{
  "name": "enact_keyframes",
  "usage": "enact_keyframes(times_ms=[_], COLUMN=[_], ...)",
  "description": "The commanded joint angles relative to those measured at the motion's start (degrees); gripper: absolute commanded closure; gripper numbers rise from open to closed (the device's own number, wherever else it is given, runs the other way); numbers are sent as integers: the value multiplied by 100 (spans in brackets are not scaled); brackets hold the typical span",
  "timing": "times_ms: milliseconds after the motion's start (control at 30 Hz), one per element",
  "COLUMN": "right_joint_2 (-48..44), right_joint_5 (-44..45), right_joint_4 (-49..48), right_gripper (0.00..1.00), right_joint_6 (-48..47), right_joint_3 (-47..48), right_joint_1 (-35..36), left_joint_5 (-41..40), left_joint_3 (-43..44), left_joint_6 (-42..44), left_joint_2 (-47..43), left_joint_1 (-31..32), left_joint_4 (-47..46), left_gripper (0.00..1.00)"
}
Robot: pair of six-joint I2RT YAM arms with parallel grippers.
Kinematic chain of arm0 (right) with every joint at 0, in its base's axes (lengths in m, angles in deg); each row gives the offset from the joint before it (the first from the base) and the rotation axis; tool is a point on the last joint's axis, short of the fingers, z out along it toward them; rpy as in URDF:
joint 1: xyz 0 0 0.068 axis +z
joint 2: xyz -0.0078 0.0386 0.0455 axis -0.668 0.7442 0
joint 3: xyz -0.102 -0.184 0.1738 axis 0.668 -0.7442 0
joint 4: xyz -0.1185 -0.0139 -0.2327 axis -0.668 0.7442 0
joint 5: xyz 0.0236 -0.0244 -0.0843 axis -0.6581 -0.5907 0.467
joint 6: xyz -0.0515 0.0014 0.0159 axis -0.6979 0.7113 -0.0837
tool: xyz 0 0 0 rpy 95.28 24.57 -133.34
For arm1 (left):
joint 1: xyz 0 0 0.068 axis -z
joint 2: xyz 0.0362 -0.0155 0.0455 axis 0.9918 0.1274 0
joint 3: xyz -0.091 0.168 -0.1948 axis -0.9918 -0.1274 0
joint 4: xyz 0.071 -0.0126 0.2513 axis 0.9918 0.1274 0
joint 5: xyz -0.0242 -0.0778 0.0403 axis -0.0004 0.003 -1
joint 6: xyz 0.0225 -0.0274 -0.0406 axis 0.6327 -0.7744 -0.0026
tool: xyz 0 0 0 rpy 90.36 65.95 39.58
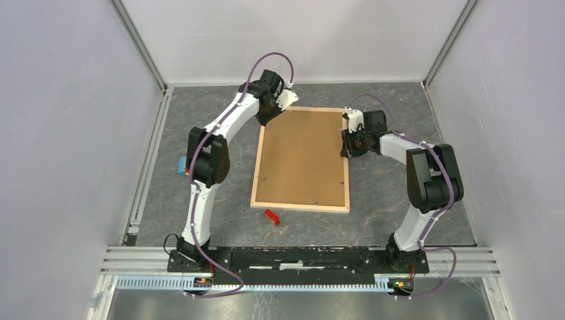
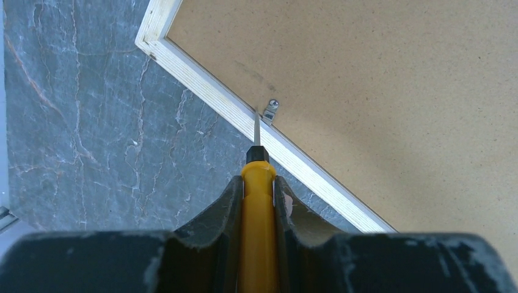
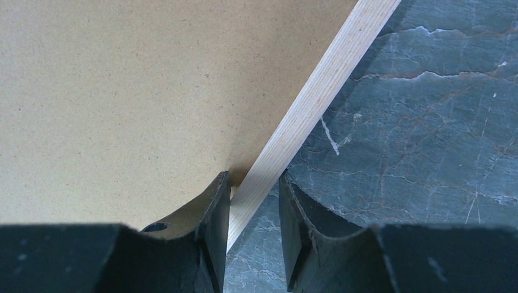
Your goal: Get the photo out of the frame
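Two grippers: left gripper (image 2: 258, 201) clamped on one yellow-handled screwdriver (image 2: 257, 207), blade tip at one metal clip (image 2: 270, 111) by the rail; right gripper (image 3: 253, 210) part-open, straddling the right rail. One frame (image 1: 346, 175), face down at picture centre, long axis running near-to-far, brown backing board (image 1: 303, 157) uppermost. One red object (image 1: 271, 217) below.

Frame (image 1: 301, 203) lies face down, flat on the grey marbled table, pale wood edges up, brown backing board set inside its rails; photo not visible from any view
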Motion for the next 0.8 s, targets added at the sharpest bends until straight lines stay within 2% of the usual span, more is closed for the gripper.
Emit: enact_keyframes(times_ms=[0, 367, 767], right_joint_2=[237, 267, 268], right_joint_5=[-256, -303, -345], right_joint_4=[406, 388, 375], right_gripper=[63, 64, 64], right_joint_6=[-77, -24, -6], right_joint_3=[-194, -192, -203], right_joint_1=[138, 134, 138], left_joint_5=[34, 232, 650], left_joint_3=[-100, -85, 61], left_joint_6=[309, 133, -417], left_joint_2=[-139, -241, -131], left_joint_1=[118, 232, 258], left_joint_4=[264, 683, 571], left_gripper=[98, 98, 98])
